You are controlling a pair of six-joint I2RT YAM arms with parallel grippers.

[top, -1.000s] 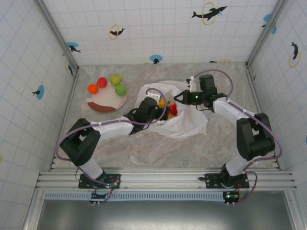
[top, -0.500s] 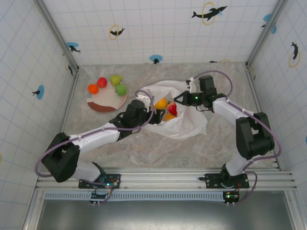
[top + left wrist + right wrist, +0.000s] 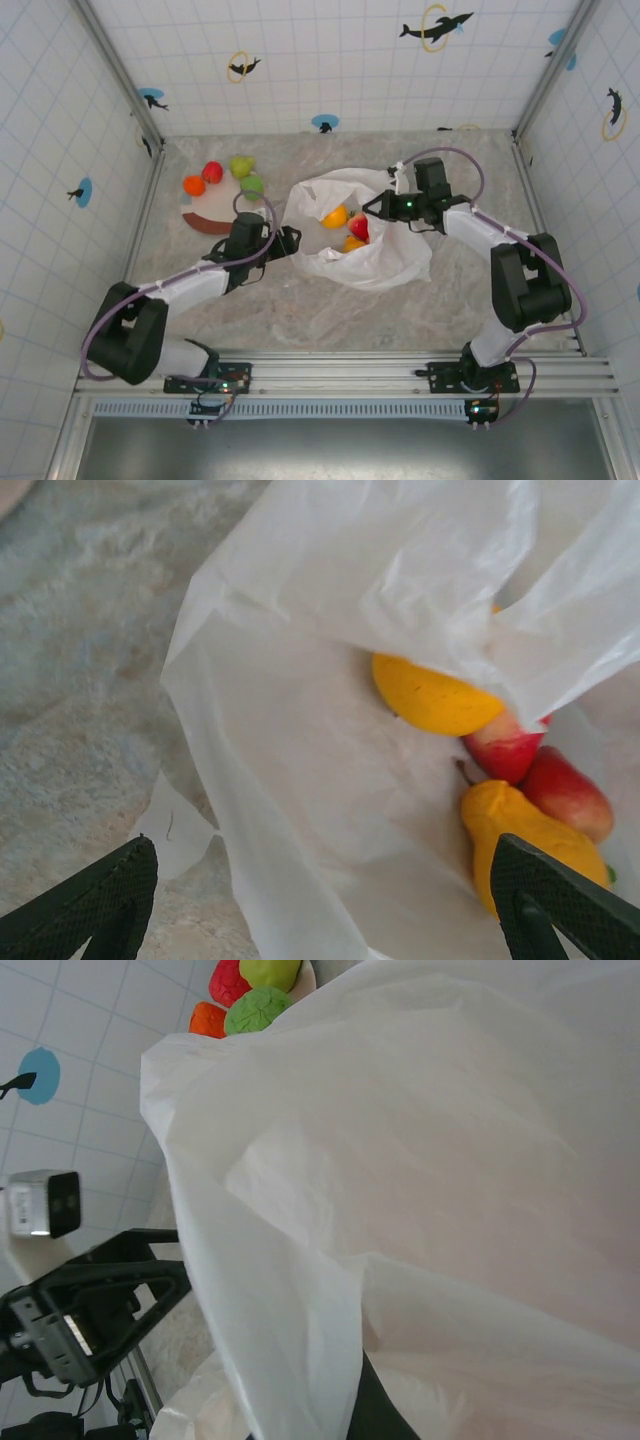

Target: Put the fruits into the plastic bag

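Facing the bag's (image 3: 385, 262) mouth, the left gripper (image 3: 288, 240) hangs spread and empty just outside the rim. At least four fruits (image 3: 350, 228) lie ahead of it inside. The yellow one (image 3: 430, 695) is nearest, and the orange one (image 3: 520, 830) sits to its right, long axis slanted and stem end pointing away from the fingers. Four more sit on the plate (image 3: 210, 212), behind this gripper and off to its left, the green one (image 3: 252, 185) closest. The left arm is much nearer them than the right. They look roundish, and any long axis is too small to tell. The right gripper (image 3: 372, 207) is clenched, apparently pinching up the bag's far rim.
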